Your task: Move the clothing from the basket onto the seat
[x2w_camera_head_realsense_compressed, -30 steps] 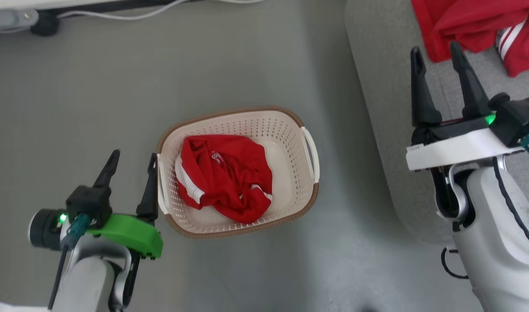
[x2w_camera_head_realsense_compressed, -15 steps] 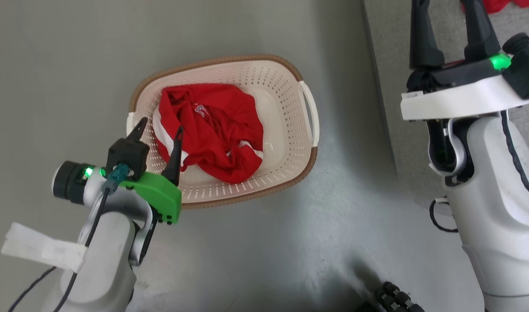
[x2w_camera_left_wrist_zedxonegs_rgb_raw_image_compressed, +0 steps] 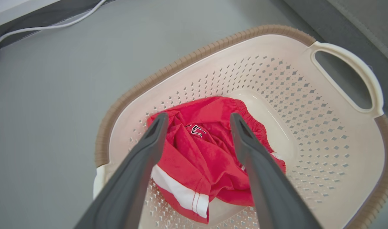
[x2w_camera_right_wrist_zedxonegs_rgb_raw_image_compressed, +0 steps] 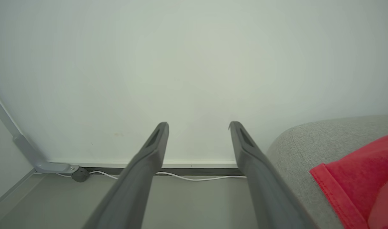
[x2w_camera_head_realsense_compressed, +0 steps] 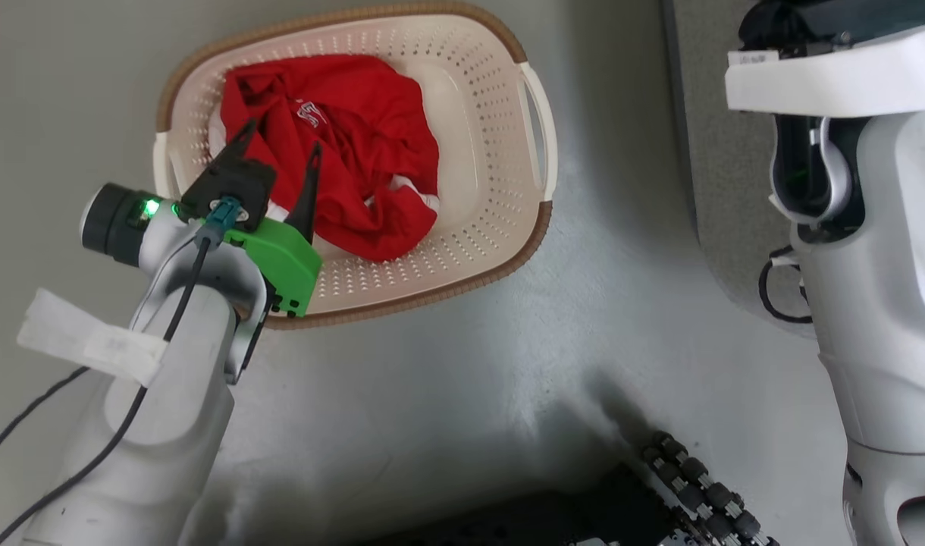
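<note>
Both my jaws spread: left gripper [x2w_camera_left_wrist_zedxonegs_rgb_raw_image_compressed: 198, 117] over crumpled red clothing [x2w_camera_left_wrist_zedxonegs_rgb_raw_image_compressed: 206, 149], perforated cream basket [x2w_camera_left_wrist_zedxonegs_rgb_raw_image_compressed: 308, 105], smooth grey floor [x2w_camera_left_wrist_zedxonegs_rgb_raw_image_compressed: 54, 95]; right gripper [x2w_camera_right_wrist_zedxonegs_rgb_raw_image_compressed: 197, 124] beside fabric sofa [x2w_camera_right_wrist_zedxonegs_rgb_raw_image_compressed: 308, 143].

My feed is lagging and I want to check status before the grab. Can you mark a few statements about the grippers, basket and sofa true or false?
1. The left gripper is open over the clothing in the basket. True.
2. The right gripper is open and holds nothing. True.
3. The basket is empty. False: the clothing lies in it.
4. The sofa has nothing on it. False: a red garment lies on it.
</note>
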